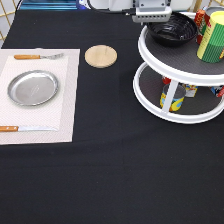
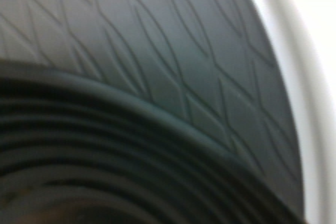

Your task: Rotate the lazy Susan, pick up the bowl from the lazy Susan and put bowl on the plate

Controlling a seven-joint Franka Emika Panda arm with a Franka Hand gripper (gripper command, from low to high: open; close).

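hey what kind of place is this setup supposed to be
Likely a staged dining table: a placemat set with the plate, fork and knife, beside the lazy Susan holding cans.

glossy bowl (image 1: 173, 31), shiny metal plate (image 1: 32, 88) — wooden coaster (image 1: 100, 55)

A black table (image 1: 115, 180) carries a placemat (image 1: 67, 100), coaster (image 1: 100, 55) and lazy Susan (image 1: 150, 102)

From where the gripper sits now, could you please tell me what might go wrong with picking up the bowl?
1. The gripper sits at the rim of the glossy black ribbed bowl; a smooth rim could slip.
2. A tall yellow-green can stands close beside the bowl on the two-tier white lazy Susan and could be knocked.
3. Pushing might turn the lazy Susan. The round silver metal plate lies far across the table.
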